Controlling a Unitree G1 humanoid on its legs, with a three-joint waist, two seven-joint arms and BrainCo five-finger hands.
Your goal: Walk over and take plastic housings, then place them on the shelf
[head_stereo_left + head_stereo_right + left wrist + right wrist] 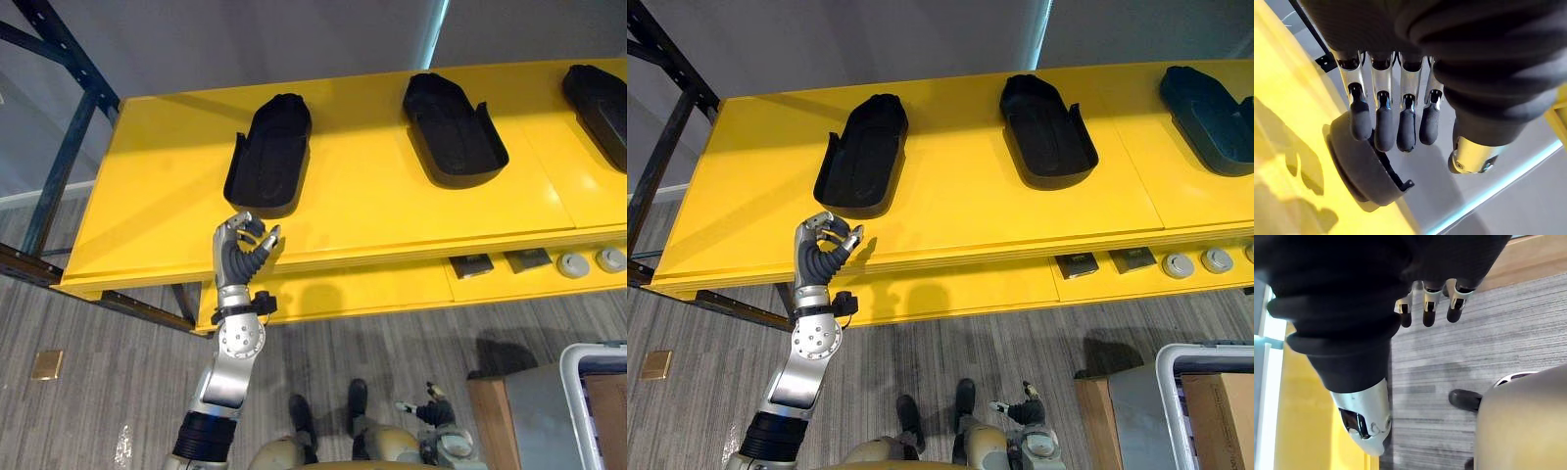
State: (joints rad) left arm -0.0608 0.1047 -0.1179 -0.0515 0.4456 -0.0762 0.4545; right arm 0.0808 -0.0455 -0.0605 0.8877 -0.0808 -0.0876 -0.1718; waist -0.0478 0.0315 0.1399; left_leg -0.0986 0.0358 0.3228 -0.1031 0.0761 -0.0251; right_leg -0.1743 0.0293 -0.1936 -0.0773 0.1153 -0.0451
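- Lying open side up on the top board of the yellow shelf (392, 201) are three black plastic housings. The left housing (269, 155) is at 11 o'clock in the left eye view, the middle housing (453, 129) at 1 o'clock and the right housing (598, 110) at 2 o'clock, cut by the frame edge. They are well apart from one another.
- On the lower board, at 3 to 4 o'clock, sit two dark square blocks (471, 265) and two grey round discs (573, 264) in a row.
- A dark steel frame (64, 147) stands at 9 to 10 o'clock beside the shelf's end.
- A white-rimmed bin (571, 392) with a cardboard box (609, 416) in it stands on the floor at 4 o'clock. A small brown plate (46, 364) lies on the floor at 8 o'clock.
- The left hand (243, 250) is raised on an upright forearm at the shelf's front edge, with the left housing at its 12 o'clock, near but apart. No strip of bare yellow board shows between them in the left eye view.
- Its fingers (1382, 129) hang side by side, loosely bent, with the thumb apart, and they grip nothing. In the left wrist view the housing's rounded end shows just past the fingertips.
- The right hand (1352, 289) hangs low over the grey floor, at 5 o'clock in the left eye view. Its fingers are relaxed and empty.
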